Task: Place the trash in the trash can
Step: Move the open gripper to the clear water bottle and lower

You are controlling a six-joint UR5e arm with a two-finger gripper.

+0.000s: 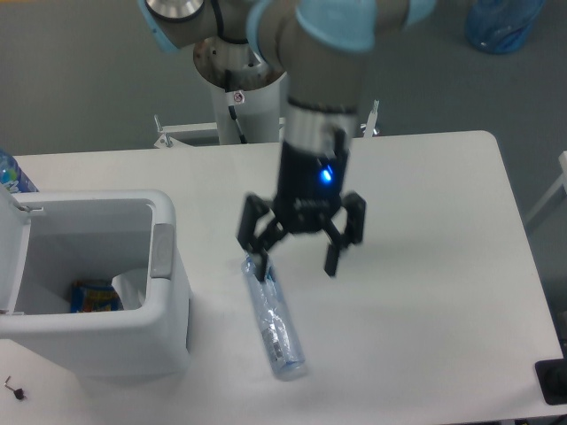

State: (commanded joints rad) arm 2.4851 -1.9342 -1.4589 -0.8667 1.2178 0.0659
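Observation:
The crushed clear bottle (273,320) lies on the white table (425,292), running in view from near the gripper's left finger down toward the front edge. My gripper (298,264) is open and points down. Its left fingertip (262,263) is high above the table, overlapping the bottle's far end in view, and its right finger stands over bare table. The white trash can (164,305) stands open at the left with its grey latch tab (163,250) on the rim. Inside it lie a blue-yellow snack packet (95,297) and a pale crumpled item (131,288), perhaps the wrapper.
The robot's white base (239,97) stands behind the table's far edge. A blue bag (501,23) is on the floor at the top right. A blue-labelled bottle (11,173) shows at the left edge. A black object (553,382) sits at the table's front right corner.

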